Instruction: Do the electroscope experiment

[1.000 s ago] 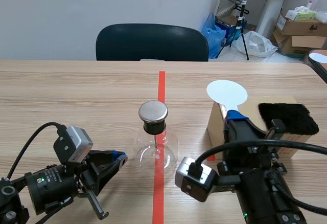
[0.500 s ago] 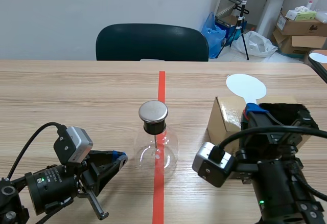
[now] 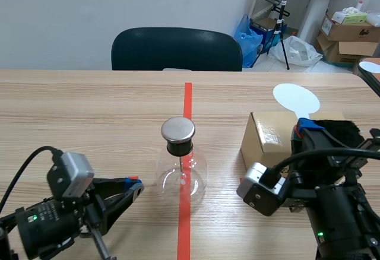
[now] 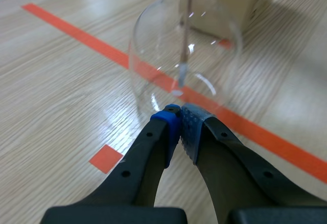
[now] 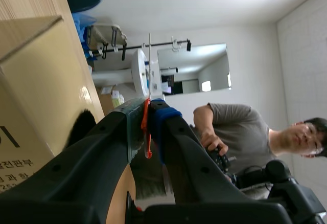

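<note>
The electroscope, a round glass flask [image 3: 181,174] with a metal cap [image 3: 178,129] and an inner rod, stands on the red centre line. My left gripper [image 3: 134,187] lies low just left of it, fingers shut on nothing. In the left wrist view the shut gripper [image 4: 180,115] points at the flask [image 4: 186,55] close ahead. My right gripper [image 3: 306,127] is shut on the orange handle of a white round paddle [image 3: 295,98], held flat over the cardboard box [image 3: 268,134]. The right wrist view shows the handle [image 5: 146,132] pinched and the paddle [image 5: 149,63] edge-on.
A black furry cloth [image 3: 339,130] lies on the box, partly hidden by my right arm. A dark chair [image 3: 176,49] stands at the table's far edge. Bags and boxes sit beyond on the floor. A person [image 5: 240,132] shows past the right gripper.
My right arm has carried the paddle to the right, from the box's left edge to over its middle. My left arm has drawn back a little toward the near edge.
</note>
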